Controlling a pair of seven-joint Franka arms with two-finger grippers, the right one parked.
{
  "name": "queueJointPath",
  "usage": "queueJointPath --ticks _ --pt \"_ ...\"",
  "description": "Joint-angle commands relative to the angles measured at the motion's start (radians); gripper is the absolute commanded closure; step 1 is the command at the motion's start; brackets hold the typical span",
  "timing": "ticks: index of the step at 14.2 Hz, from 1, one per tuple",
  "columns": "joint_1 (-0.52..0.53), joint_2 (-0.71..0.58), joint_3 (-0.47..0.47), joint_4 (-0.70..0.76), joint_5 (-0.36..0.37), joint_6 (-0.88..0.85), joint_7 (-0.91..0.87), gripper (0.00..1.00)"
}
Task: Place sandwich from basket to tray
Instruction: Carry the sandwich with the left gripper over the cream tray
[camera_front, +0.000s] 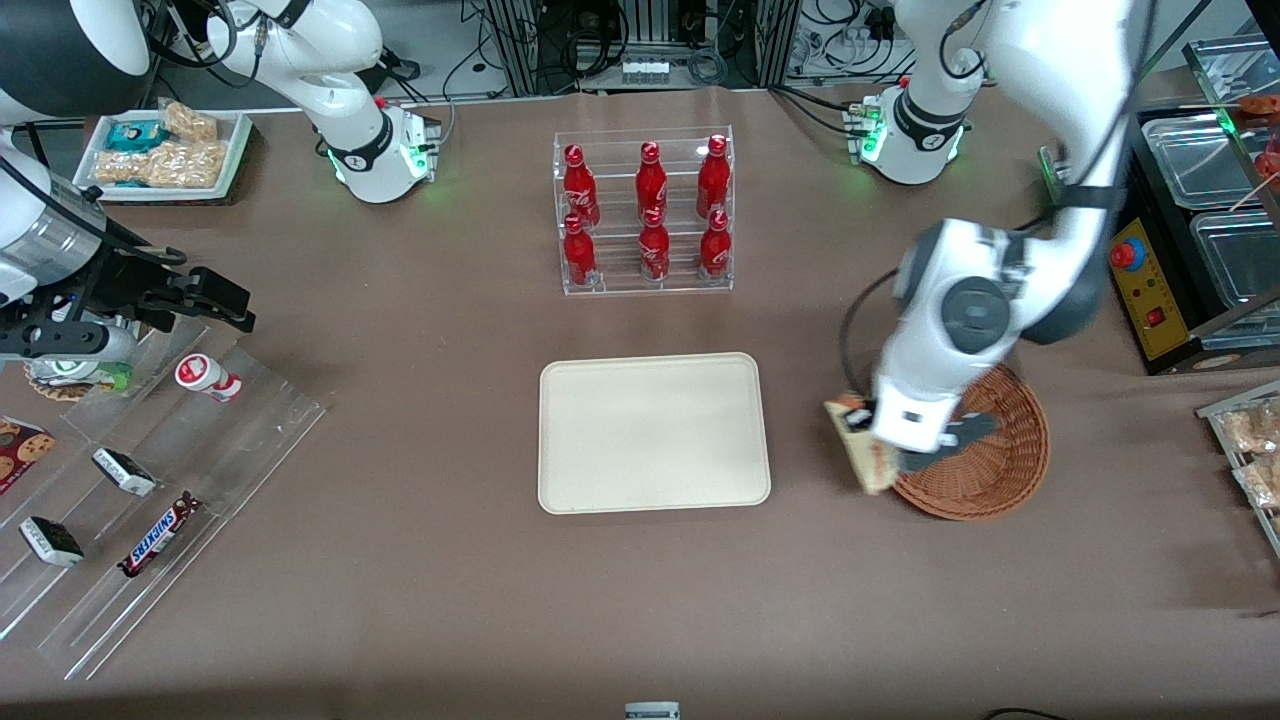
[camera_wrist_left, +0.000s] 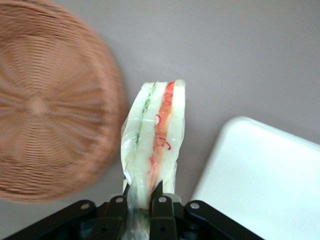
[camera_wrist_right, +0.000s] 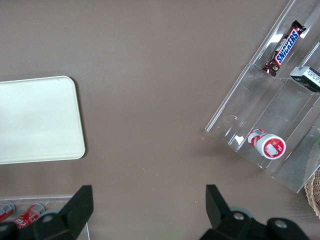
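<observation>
The table (camera_front: 420, 600) is a brown surface filling most of the front view. The tray (camera_front: 654, 432) lies flat at frame centre, just below the middle, with nothing on it; it also appears in the left wrist view (camera_wrist_left: 265, 180) and the right wrist view (camera_wrist_right: 37, 120).

The basket (camera_front: 1005, 455) sits at centre right of the front view, toward the working arm's end of the table, well apart from the tray. The working arm's wrist housing covers part of it. In the left wrist view the basket (camera_wrist_left: 45, 100) shows no contents.

The bottle rack (camera_front: 645, 210), a clear stand with six red bottles, stands above frame centre, farther from the front camera than the tray.

The sandwich (camera_front: 862, 450) is outside the basket, at the basket rim that faces the tray, above the bare table between basket and tray. In the left wrist view the sandwich (camera_wrist_left: 155, 145) shows its cut edge with green and red filling layers inside a clear wrap.

The gripper (camera_wrist_left: 145, 202) is closed on the sandwich, its two fingers clamping the wedge's end. In the front view the gripper (camera_front: 880, 455) is at centre right, at the basket rim.
</observation>
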Motion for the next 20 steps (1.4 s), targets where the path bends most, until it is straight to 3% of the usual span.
queueJointPath --ticks 1,5,9,11,13,14,15,16,20 --pt "-0.134 0.152 0.016 0.195 0.007 -0.009 0.004 0.90" --pt "-0.257 0.283 0.018 0.343 0.009 0.025 -0.008 0.90" --pt "-0.335 0.349 0.025 0.354 0.018 0.101 -0.069 0.89" --pt "-0.346 0.369 0.025 0.354 0.084 0.112 -0.144 0.88" --pt "-0.348 0.383 0.024 0.346 0.099 0.124 -0.171 0.84" --pt "-0.348 0.384 0.024 0.344 0.098 0.124 -0.178 0.78" --pt "-0.348 0.378 0.024 0.346 0.095 0.124 -0.198 0.48" --pt "-0.343 0.365 0.024 0.350 0.093 0.123 -0.201 0.00" --pt "-0.317 0.212 0.027 0.334 0.087 0.071 -0.201 0.00"
